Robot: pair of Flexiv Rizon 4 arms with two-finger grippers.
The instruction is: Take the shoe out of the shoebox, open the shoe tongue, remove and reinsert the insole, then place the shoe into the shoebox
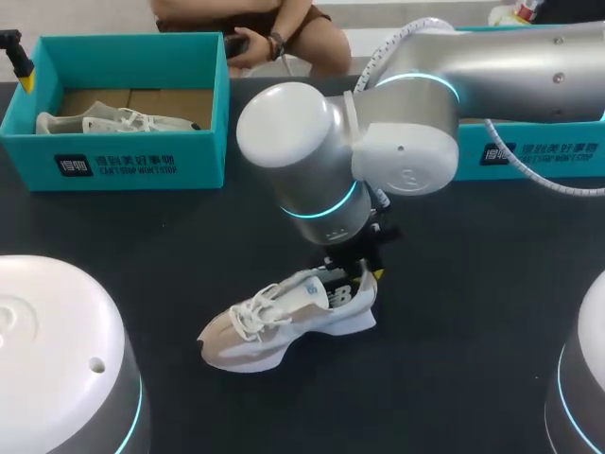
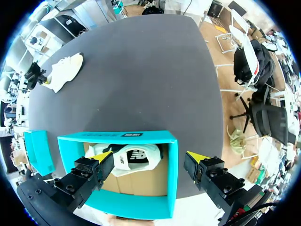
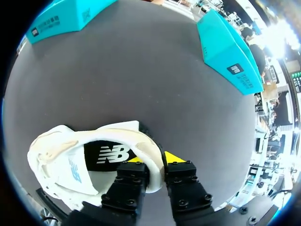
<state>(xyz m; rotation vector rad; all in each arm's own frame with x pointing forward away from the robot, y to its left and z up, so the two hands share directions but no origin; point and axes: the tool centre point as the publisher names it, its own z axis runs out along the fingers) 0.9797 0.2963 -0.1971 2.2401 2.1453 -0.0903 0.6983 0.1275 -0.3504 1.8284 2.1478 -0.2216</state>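
Observation:
A white and beige shoe (image 1: 284, 322) stands upright on the dark table, toe toward my left. My right gripper (image 1: 365, 274) is at its heel. In the right wrist view my right gripper (image 3: 155, 160) is shut on the heel collar of the shoe (image 3: 70, 160), one finger inside and one outside, and the black insole (image 3: 108, 153) shows in the opening. The teal shoebox (image 1: 132, 161) stands at the back left with a second shoe (image 1: 113, 121) in it. My left gripper (image 2: 149, 160) hangs open above the shoebox (image 2: 171, 179) and its shoe (image 2: 134, 157).
A second teal shoebox stands at the back right, under my right arm; it also shows ahead of my right gripper. Dark tabletop (image 1: 473, 312) stretches around the shoe.

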